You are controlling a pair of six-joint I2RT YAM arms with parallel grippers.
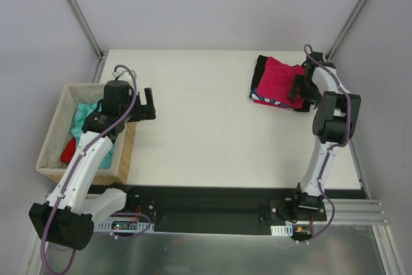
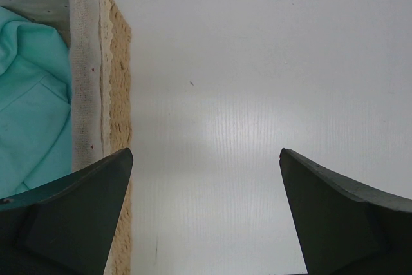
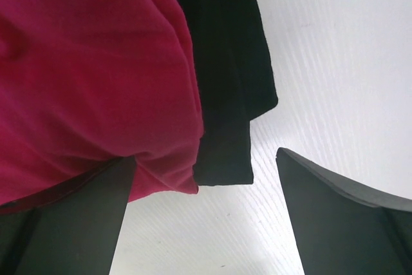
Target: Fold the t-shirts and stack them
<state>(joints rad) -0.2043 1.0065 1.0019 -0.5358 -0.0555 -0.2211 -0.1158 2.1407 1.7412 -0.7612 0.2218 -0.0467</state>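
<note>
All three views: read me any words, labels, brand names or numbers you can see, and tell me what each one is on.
No text can be read in any view.
No print shows on the pink shirt, black shirt or teal shirt.
No label shows on the basket.
Any marking on the electronics by the left arm's base is too small to read.
</note>
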